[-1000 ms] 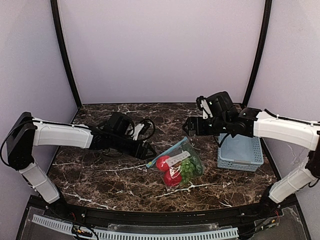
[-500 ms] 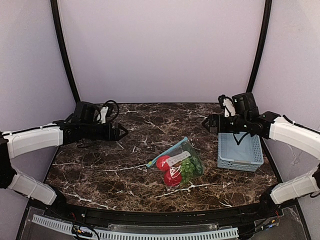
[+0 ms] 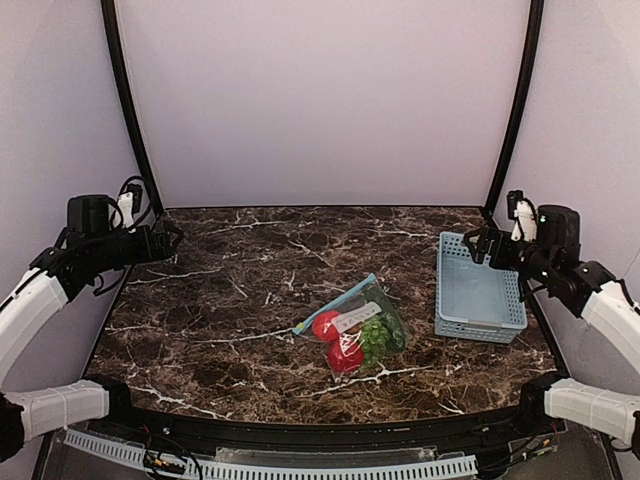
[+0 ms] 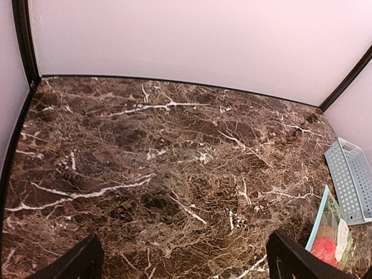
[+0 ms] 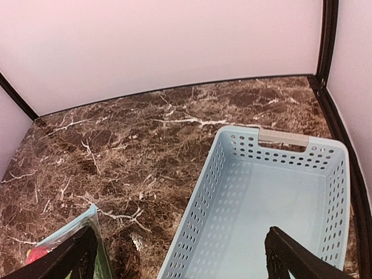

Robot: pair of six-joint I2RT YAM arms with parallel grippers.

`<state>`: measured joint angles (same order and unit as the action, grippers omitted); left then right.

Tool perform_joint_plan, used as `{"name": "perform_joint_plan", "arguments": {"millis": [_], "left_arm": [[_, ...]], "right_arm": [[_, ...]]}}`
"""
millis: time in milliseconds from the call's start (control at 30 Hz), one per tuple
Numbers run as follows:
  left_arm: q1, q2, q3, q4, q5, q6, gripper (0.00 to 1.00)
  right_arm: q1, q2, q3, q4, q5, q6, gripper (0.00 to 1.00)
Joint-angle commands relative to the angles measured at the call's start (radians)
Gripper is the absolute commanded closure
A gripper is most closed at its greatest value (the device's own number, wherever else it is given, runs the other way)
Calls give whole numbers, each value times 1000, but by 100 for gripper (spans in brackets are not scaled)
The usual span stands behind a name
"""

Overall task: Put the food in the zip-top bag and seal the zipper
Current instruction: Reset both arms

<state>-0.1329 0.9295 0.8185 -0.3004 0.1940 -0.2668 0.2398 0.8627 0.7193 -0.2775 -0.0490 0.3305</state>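
The zip-top bag [image 3: 357, 322] lies flat at the table's middle. Two red fruits [image 3: 326, 325] and the green grape bunch [image 3: 377, 338] sit inside it. The brown-orange fruit does not show. The teal zipper [image 3: 333, 303] runs along the bag's upper-left edge. My left gripper [image 3: 172, 236] is open and empty, high at the far left, well away from the bag. My right gripper [image 3: 472, 245] is open and empty above the basket's far end. The left wrist view shows the bag [image 4: 331, 232] at lower right. The right wrist view shows its zipper edge [image 5: 64, 231] at lower left.
A light-blue plastic basket [image 3: 441, 290] stands empty at the right, below my right gripper; it fills the right wrist view [image 5: 203, 197] and shows in the left wrist view [image 4: 351, 180]. Dark marble table, purple walls, black corner posts.
Both arms have pulled back from the bag: the left swung far left and up, the right moved right over the basket. The bag with the fruit stayed put.
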Motion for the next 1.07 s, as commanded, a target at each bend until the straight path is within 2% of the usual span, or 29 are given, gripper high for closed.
{"name": "perform_joint_plan", "arguments": {"millis": [0, 167, 367, 1033], "left_arm": [[2, -142, -38, -50, -113, 79, 1], [2, -291, -122, -43, -222, 103, 1], [2, -383, -212, -55, -270, 97, 1], [2, -405, -205, -78, -317, 107, 1]], "right_arm": [[-2, -132, -74, 99, 46, -87, 1], [-1, -265, -170, 173, 46, -148, 1], [-2, -391, -279, 227, 85, -153, 1], [-2, -380, -270, 212, 91, -156, 1]]}}
